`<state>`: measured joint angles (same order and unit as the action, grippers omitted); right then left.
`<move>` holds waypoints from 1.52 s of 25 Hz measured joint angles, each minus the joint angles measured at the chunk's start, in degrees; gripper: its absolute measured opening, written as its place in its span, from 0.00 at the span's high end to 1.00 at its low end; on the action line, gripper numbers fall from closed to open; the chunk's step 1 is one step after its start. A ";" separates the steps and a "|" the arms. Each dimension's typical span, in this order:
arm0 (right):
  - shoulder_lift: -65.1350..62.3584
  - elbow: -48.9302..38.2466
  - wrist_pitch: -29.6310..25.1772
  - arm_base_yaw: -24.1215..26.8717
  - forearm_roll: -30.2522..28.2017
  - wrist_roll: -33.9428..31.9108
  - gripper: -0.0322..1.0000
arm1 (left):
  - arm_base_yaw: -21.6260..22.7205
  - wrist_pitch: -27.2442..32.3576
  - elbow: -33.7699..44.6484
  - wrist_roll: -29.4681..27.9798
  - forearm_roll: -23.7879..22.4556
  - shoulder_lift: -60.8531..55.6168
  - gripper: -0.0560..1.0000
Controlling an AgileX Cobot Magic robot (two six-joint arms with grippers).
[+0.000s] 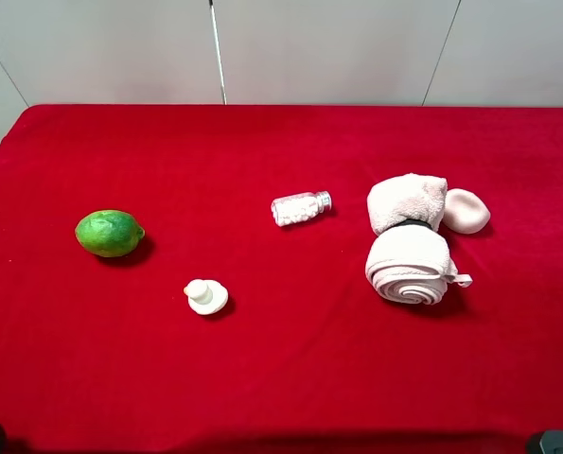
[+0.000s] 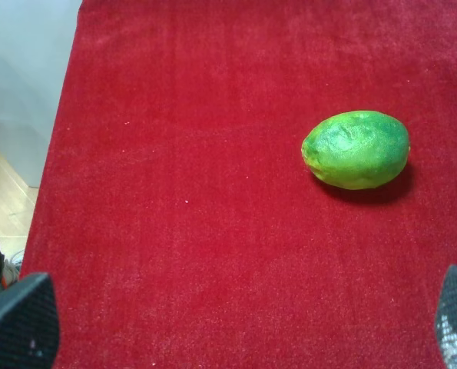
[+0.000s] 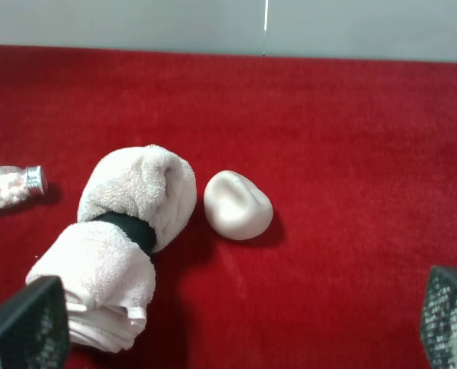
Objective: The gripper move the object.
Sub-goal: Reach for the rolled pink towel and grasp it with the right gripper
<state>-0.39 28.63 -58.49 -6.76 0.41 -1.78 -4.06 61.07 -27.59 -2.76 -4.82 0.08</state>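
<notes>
As I look down from the high camera, the towel (image 1: 409, 251) lies on the right half of the red cloth (image 1: 281, 378). It is rolled into two fluffy pale pink lumps joined by a dark band. One lump lies farther from me and one nearer. The spiral end of the nearer roll faces me, and a small tab sticks out on its right.

What crowds it most is the pink oval lump (image 1: 466, 211), just beside the far lump on its right and partly tucked behind it. I cannot tell whether the two touch. To the towel's left, a little apart, the pill bottle (image 1: 301, 208) lies on its side with its cap toward the towel. Farther left and nearer me sits a small white knob (image 1: 205, 296), and the lime (image 1: 109, 233) is well apart on the far left.

My right gripper (image 3: 236, 327) has its jaws spread wide and grasps nothing. The towel's nearer lump shows just past one of its fingertips (image 3: 24, 327), with bare cloth across the rest of the gap.

My left gripper (image 2: 236, 330) is likewise released, jaws wide over bare cloth, with only the lime ahead of it.
</notes>
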 joint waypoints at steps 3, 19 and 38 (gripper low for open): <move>0.00 0.00 0.00 0.00 0.00 0.00 0.30 | 0.00 0.00 0.00 0.00 0.00 0.00 0.02; 6.45 0.64 1.70 0.00 0.00 0.00 0.30 | 0.00 0.00 0.00 0.00 0.00 0.00 0.02; 35.12 5.18 16.73 0.00 0.19 0.00 0.30 | 0.00 0.00 0.00 0.00 0.00 0.00 0.02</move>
<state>34.74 33.81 -41.76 -6.76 0.61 -1.78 -4.06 61.07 -27.59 -2.76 -4.82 0.08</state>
